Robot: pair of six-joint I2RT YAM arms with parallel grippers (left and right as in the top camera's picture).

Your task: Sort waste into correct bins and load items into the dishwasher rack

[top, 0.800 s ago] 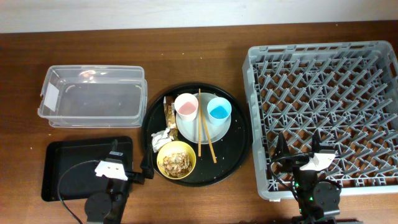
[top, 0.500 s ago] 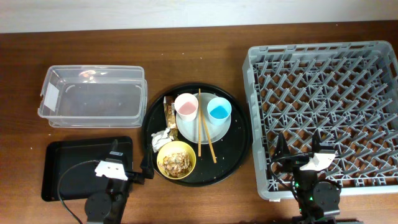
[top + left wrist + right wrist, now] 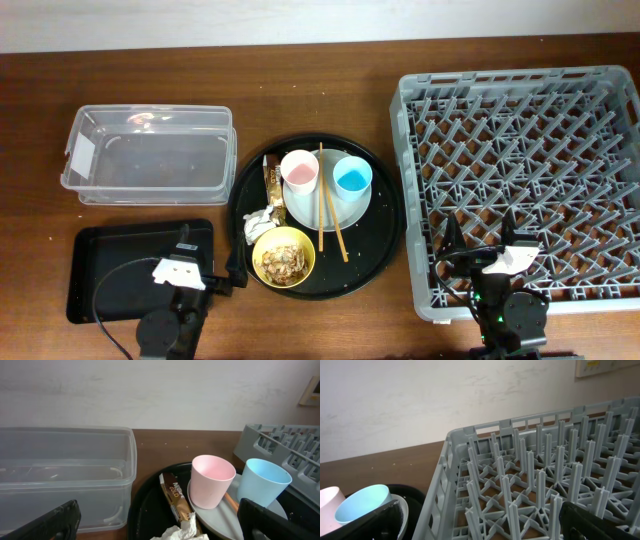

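We are starting the sorting with left claw (image 3: 210, 255) and right claw (image 3: 480, 238) gaping empty, next probably reaching for the crumpled white tissue (image 3: 258, 221) at the round black tray's (image 3: 386, 240) left edge.

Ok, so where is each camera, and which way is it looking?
Overhead: above the table, looking straight down at rack, round tray, left gripper and right gripper.
Left wrist: low behind its fingers, seen in the bottom corners; faces the wall past clear bin and pink cup.
Right wrist: low behind its fingers, in the bottom corners; faces the wall over the rack.
Shared: both wrist views show the blue cup.
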